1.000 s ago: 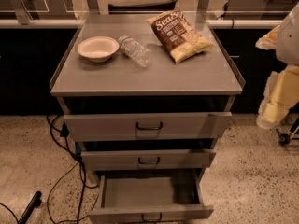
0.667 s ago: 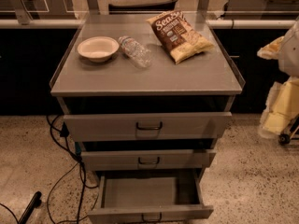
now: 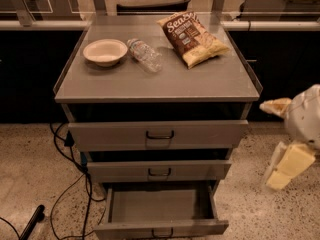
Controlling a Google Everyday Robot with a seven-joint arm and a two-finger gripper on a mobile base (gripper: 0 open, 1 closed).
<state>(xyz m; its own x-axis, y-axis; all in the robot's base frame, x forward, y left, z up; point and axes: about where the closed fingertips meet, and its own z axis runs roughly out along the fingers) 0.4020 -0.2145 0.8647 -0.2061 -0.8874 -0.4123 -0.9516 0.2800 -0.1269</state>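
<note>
Hanging pincer (image 3: 289,165): is hovering right of the grey metal drawer desk (image 3: 200,84), seemingly touching nothing; its grip is fully open.
Nearest: a brown-and-yellow crinkled snack bag (image 3: 192,38) is lying on top.

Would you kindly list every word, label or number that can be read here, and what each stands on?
"Sens": the brand's first letters on the brown chip bag; its remaining print is unreadable.
The water bottle has a label too blurred to read.
No text shows on the bowl, the drawers, or the end effector, which hangs low at the right beside the drawers.
</note>
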